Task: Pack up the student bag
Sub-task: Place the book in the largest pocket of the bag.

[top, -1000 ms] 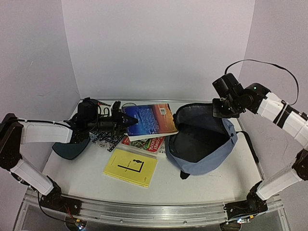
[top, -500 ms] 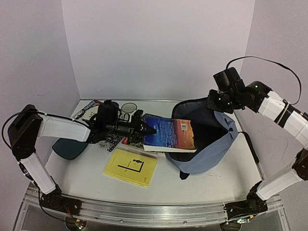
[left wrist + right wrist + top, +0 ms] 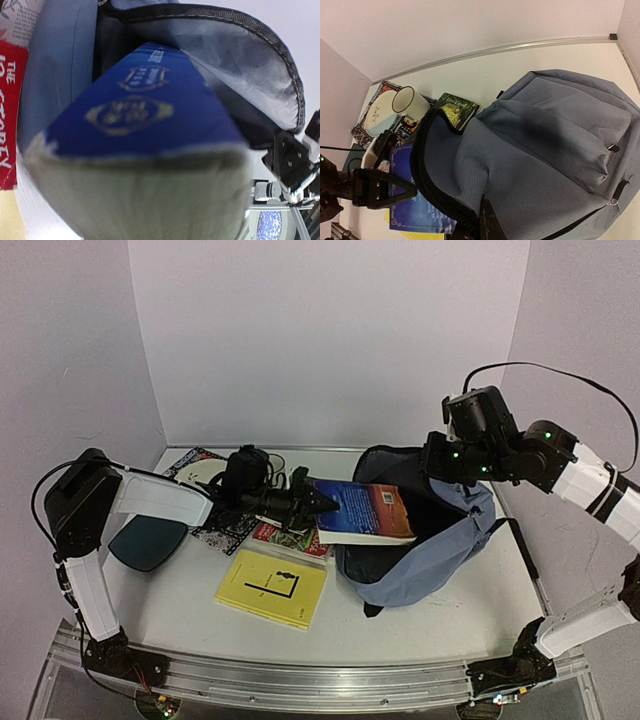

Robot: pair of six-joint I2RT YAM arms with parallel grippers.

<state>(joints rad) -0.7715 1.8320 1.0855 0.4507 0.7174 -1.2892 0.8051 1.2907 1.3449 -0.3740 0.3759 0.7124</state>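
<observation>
The student bag [image 3: 430, 550] lies at the right of the table, blue-grey, with its mouth facing left. My right gripper [image 3: 440, 468] is shut on the bag's dark zippered rim [image 3: 437, 195] and holds the mouth up and open. My left gripper [image 3: 312, 505] is shut on the near end of a thick blue book [image 3: 370, 512]. The book's far end reaches into the bag's mouth. In the left wrist view the blue book [image 3: 150, 110] fills the frame and hides the fingers, with the bag's grey lining [image 3: 240, 65] arched over it.
A yellow book [image 3: 272, 587] lies near the front, and a red book [image 3: 290, 538] sits under my left arm. A dark teal tray [image 3: 147, 540] is at the far left. A mug [image 3: 410, 102] and a green book [image 3: 456, 107] stand behind my left gripper.
My left arm has carried the blue book to the right, from above the red book into the bag's mouth. My right gripper has shifted slightly left with the rim.
</observation>
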